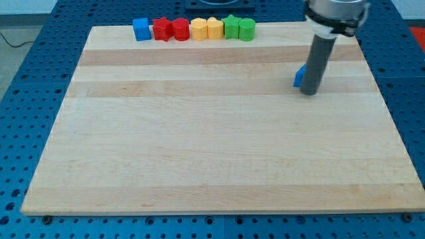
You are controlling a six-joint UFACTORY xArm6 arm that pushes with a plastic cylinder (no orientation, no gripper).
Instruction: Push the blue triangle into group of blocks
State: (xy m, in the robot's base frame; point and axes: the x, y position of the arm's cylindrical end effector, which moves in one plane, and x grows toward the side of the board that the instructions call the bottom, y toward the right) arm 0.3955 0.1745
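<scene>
7 coloured blocks (193, 28) line the top edge of the wooden desk (199, 146); the blue triangle (299, 77) lies well apart, toward the view's lower right of that row. My tip (309, 91) touches its right side, so the push seems underway. Next calls for driving it up-left toward the row; no jaws exist.

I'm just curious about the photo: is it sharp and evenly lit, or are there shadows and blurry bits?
Camera view: even, soft light on the board, no glare; my tip casts only a faint shadow; the block row is slightly soft; the rod hides most of the blue triangle.
</scene>
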